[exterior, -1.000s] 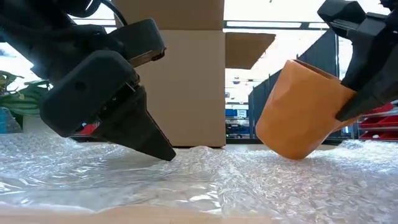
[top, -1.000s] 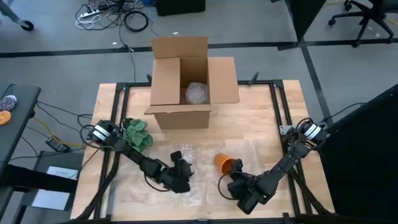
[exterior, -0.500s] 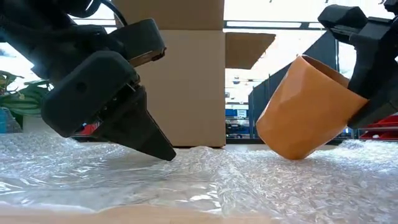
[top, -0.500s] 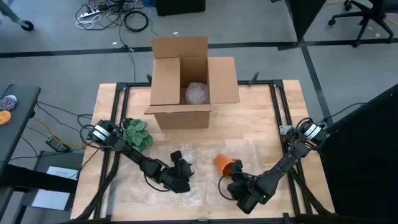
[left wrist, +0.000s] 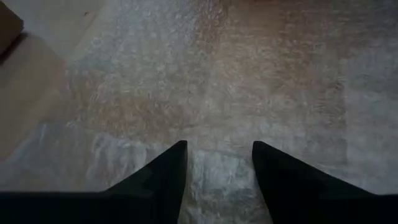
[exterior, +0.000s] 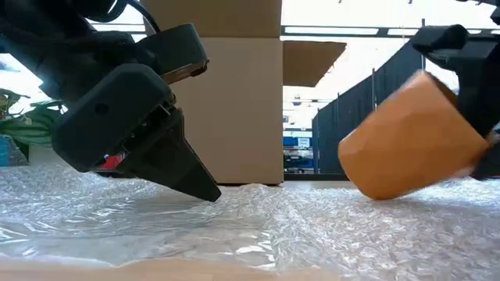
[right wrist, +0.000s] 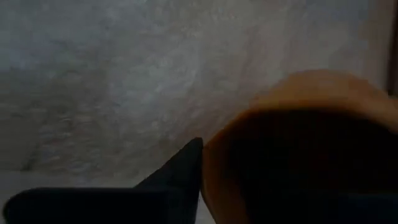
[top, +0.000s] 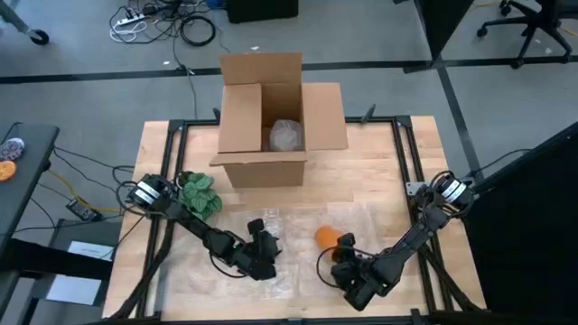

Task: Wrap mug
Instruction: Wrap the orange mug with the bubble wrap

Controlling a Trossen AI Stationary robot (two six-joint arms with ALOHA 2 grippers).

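Orange mug (top: 328,237) at about 5 o'clock from table centre, on the bubble wrap sheet (top: 298,257), tilted hard over: low view shows mug (exterior: 414,140) leaning with lower edge just at the wrap (exterior: 258,226), contact not certain. Held by right gripper (top: 344,253); right wrist view shows one dark finger (right wrist: 180,168) outside the rim and mug mouth (right wrist: 298,155) filling the space beside it, so fingers closed on the rim wall. Right arm reaching in from 4 o'clock edge of table.

Left gripper (top: 262,246) at 7 o'clock from centre, down on the wrap, well apart from mug. Left wrist view: two fingers (left wrist: 168,171) parted by a moderate gap, nothing between them but wrap surface (left wrist: 217,93); tips touching or just above the sheet, hard to say. Low view: same gripper (exterior: 195,183) pointing down, tip at wrap level.

Wrap spread flat over near half of wooden table (top: 388,162), crinkled, a fold bunched up near left gripper.

Cardboard box (top: 275,117) at 12 o'clock, flaps open, pale wrapped bundle (top: 287,135) inside. Green plant-like item (top: 199,191) at 9 o'clock, beside left arm. Box front (exterior: 234,109) fills middle of low view behind both grippers.
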